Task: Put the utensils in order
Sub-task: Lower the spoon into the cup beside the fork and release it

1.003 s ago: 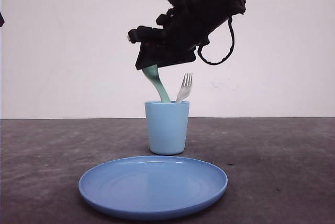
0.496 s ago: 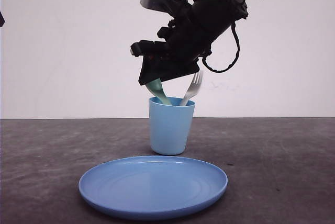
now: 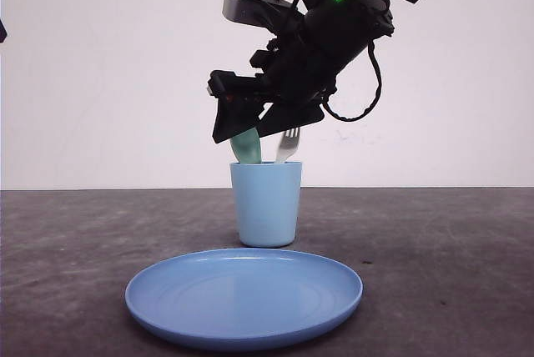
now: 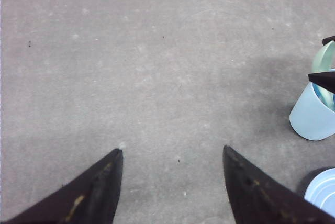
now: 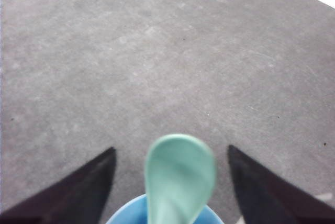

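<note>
green spoon [image 5: 179,174] bowl-up in blue cup [image 5: 125,212], between spread gripper [image 5: 171,182] fingers

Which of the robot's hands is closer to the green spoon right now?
The right hand: the spoon, standing in the cup, rises between its open fingers. The left hand hangs open over bare table, off to the cup's side.

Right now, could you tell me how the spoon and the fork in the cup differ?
The spoon is mint green; the fork is white. The spoon sits between the right gripper's open fingers; the fork stands beside them. The spoon shows a rounded bowl, the fork shows tines. Both stand in the cup, heads up.
</note>
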### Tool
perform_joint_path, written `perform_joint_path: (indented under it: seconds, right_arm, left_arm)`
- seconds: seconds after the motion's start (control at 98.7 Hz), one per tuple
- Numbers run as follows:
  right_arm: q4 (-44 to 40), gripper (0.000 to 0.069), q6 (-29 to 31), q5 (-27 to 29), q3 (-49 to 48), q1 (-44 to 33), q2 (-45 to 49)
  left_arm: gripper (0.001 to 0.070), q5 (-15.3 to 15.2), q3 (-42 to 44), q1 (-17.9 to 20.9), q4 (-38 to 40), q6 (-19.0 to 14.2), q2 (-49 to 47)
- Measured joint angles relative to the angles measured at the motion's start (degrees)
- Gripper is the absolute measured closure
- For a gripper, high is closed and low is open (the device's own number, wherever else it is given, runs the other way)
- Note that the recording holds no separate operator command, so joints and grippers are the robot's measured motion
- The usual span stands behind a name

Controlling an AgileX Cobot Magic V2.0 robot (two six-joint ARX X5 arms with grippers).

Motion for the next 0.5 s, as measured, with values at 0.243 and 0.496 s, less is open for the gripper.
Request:
perform_joint_path:
  seconds: [0.243, 0.496]
  right_arm:
    - [-1.5, 0.0085, 0.0, -0.2, 0.0, 0.0, -0.4]
    - [-7.6, 0.0063, 0.8, -0.2, 0.0, 0.0, -8.1]
  left_arm:
    - [0.0352, 0.0, 0.0, 0.0, 0.2, 0.0, 0.0]
    - [0.0352, 0.0, 0.0, 0.0, 0.4, 0.0, 0.0]
